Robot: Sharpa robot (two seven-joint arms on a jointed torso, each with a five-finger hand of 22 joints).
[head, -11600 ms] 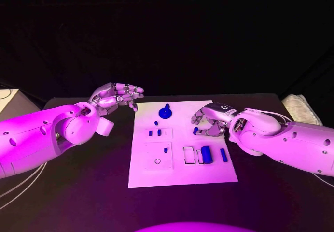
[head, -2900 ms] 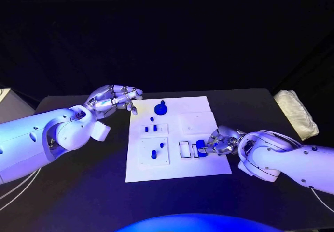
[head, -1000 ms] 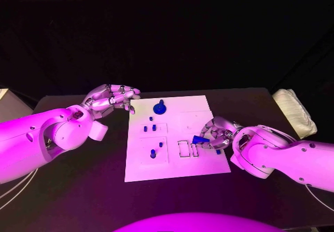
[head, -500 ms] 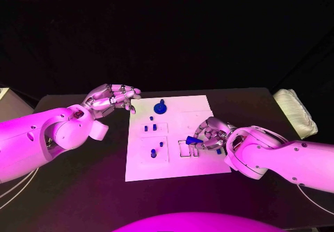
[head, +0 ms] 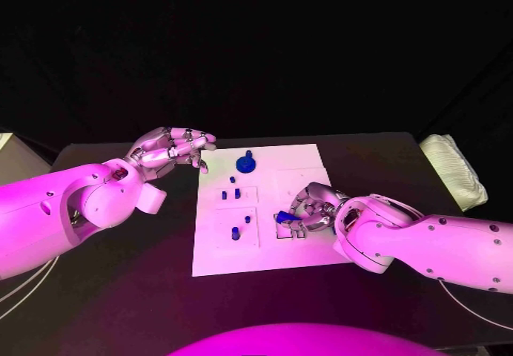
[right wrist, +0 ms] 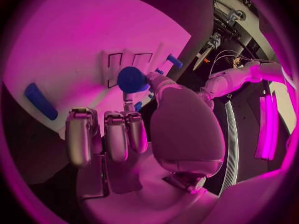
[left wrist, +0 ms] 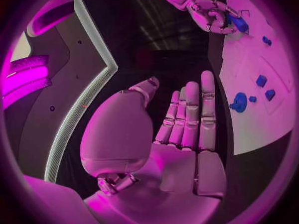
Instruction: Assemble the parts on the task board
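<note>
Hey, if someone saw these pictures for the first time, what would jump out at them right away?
First, the right hand over the middle of the white task board, holding a blue cylinder part above the outlined rectangular slots. Next, the left hand raised at the board's far left corner, holding nothing. A round blue knob-like part stands near the board's far edge.

Two bulky, smooth-shelled white arms, their rounded casings dotted with small dark screw holes, end in a metallic left hand (head: 171, 151) and right hand (head: 311, 210) built of jointed silver segments; thin pale cables trail beneath each arm's casing.
</note>
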